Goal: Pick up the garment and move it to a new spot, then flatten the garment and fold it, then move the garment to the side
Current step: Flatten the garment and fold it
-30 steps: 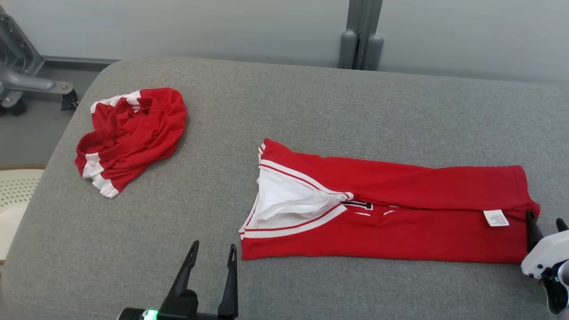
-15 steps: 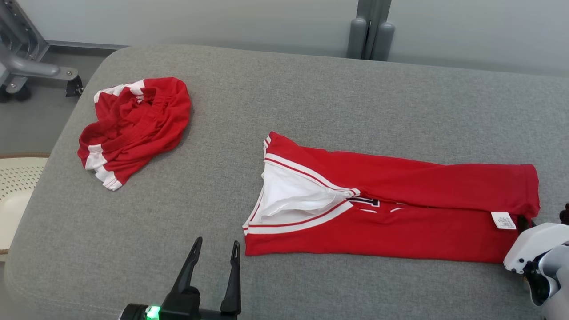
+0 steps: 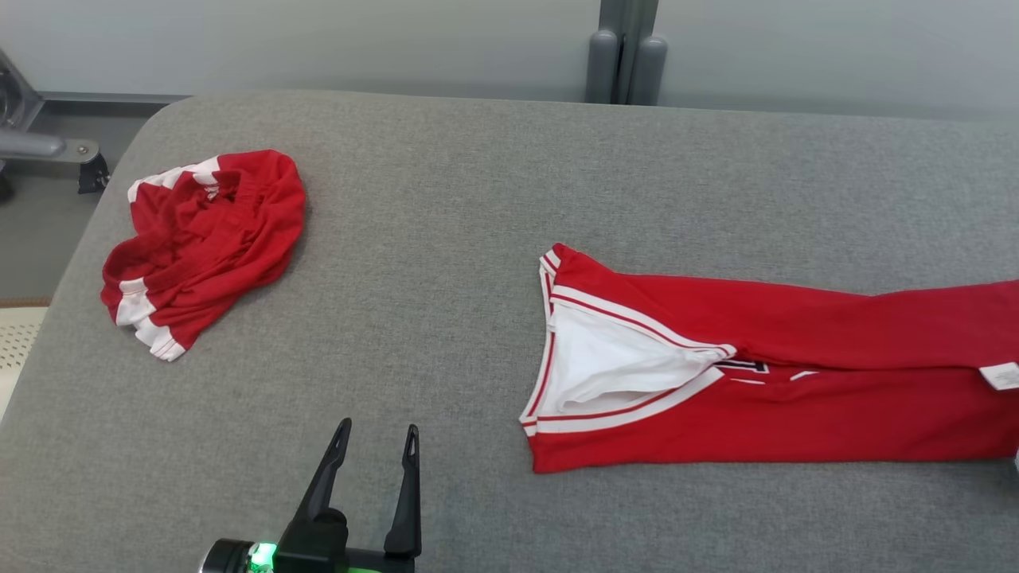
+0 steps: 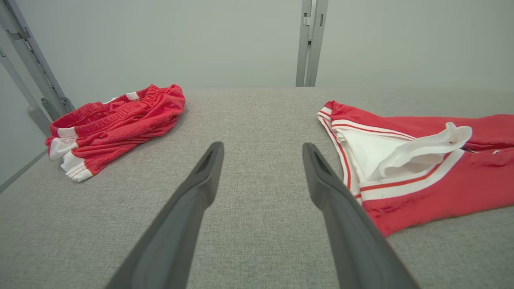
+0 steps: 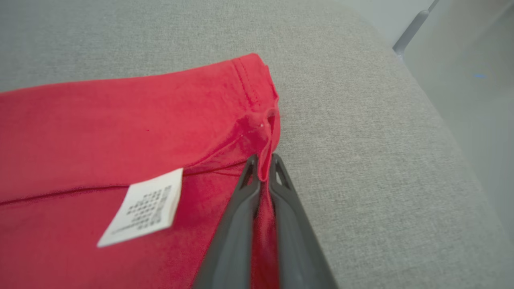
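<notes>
shirt [image 3: 764, 414] lies on the grey pad [image 3: 446, 199] folded lengthwise into a long strip, right of centre, white sleeve [image 3: 613, 366] tucked between the two red flaps. looks like the flatten + first folds are done. right gripper [image 5: 263, 164] is closed tight on a small ridge of red cloth at the hem end, just beside the white tag [image 5: 140, 206] and about where the two flaps meet. prob gripped there so one pinch catches both flaps and the strip stays together when it's dragged or lifted. left gripper [image 3: 378, 427] is spread wide w/ nothing in it, over bare pad. it sits near the shirt's sleeve end but is apart from it, not touching cloth; my guess is it's waiting to take that end for the next fold or the move aside. the smaller red bundle [image 3: 203, 239] sits well apart at the far left corner, out of the way. hard to see: the shirt's hem end runs off the right edge of the head view. dark print on the chest is mostly under the upper flap, can't read it. tag text is too blurry to read. can't tell how many layers the pinch really holds, or if any cloth is bunched under the strip.
</notes>
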Controlling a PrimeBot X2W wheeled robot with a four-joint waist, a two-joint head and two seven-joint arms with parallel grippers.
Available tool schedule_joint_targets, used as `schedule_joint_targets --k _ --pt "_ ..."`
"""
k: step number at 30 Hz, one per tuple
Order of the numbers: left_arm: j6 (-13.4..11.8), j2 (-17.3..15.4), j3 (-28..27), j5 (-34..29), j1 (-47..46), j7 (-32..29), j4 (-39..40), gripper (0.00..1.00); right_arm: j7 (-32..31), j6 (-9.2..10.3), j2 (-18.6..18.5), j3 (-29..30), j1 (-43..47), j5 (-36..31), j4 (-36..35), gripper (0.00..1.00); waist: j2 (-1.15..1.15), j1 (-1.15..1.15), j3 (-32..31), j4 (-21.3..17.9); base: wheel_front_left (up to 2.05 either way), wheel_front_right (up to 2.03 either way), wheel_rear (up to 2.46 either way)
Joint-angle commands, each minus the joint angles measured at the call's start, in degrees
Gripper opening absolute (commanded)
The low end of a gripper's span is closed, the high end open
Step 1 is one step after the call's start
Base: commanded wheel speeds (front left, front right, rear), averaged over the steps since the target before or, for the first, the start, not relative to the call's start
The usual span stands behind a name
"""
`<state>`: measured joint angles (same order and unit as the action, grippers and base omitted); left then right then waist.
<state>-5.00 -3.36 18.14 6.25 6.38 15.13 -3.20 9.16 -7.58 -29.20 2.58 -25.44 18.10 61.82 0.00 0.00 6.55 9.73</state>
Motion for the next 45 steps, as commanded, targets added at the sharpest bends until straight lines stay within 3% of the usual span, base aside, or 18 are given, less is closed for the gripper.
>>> schedule_joint_targets --k 1,9,13,20,29,36,45 --pt "0.23 -0.03 -0.47 -0.57 0.16 0.0 0.17 1.0 -0.1 0.15 -0.93 0.13 -0.8 -1.21 -0.28 0.0 0.0 0.0 -0.06 -1.0 0.0 0.0 0.0" --pt "0.9 0.12 -0.88 -0.93 0.61 0.01 -0.48 1.0 -2.22 0.14 0.16 1.17 -3.17 -7.15 -7.04 0.0 0.0 0.0 -1.43 -2.83 0.0 0.0 0.0" --pt "1.04 0.22 -0.76 -0.66 1.18 0.01 -0.71 1.0 -4.7 0.13 3.36 2.35 -1.41 -9.17 -13.74 0.0 0.0 0.0 -2.64 -2.77 0.0 0.0 0.0" --pt "0.93 0.35 -0.3 -0.22 1.67 0.01 -1.08 1.0 -11.55 0.11 11.16 4.37 4.47 -12.99 -32.2 0.0 0.0 0.0 -4.37 -1.09 0.0 0.0 0.0" --pt "1.26 0.43 0.41 0.16 1.21 0.0 -1.44 1.0 -19.81 0.11 20.29 0.91 11.35 -14.6 -51.82 0.0 0.0 0.0 -4.29 2.63 0.0 0.0 0.0" --pt "1.34 0.45 0.89 0.56 0.56 0.0 -1.9 1.0 -21.95 0.11 24.12 -3.54 13.72 -13.53 -55.21 0.0 0.0 0.0 -4.5 5.34 0.0 0.0 0.0" --pt "1.47 0.44 2.39 0.75 -0.63 0.0 -2.46 1.0 -20.1 0.11 26.08 -7.97 11.9 -11.97 -48.38 0.0 0.0 0.0 -4.55 8.42 0.0 0.0 0.0"
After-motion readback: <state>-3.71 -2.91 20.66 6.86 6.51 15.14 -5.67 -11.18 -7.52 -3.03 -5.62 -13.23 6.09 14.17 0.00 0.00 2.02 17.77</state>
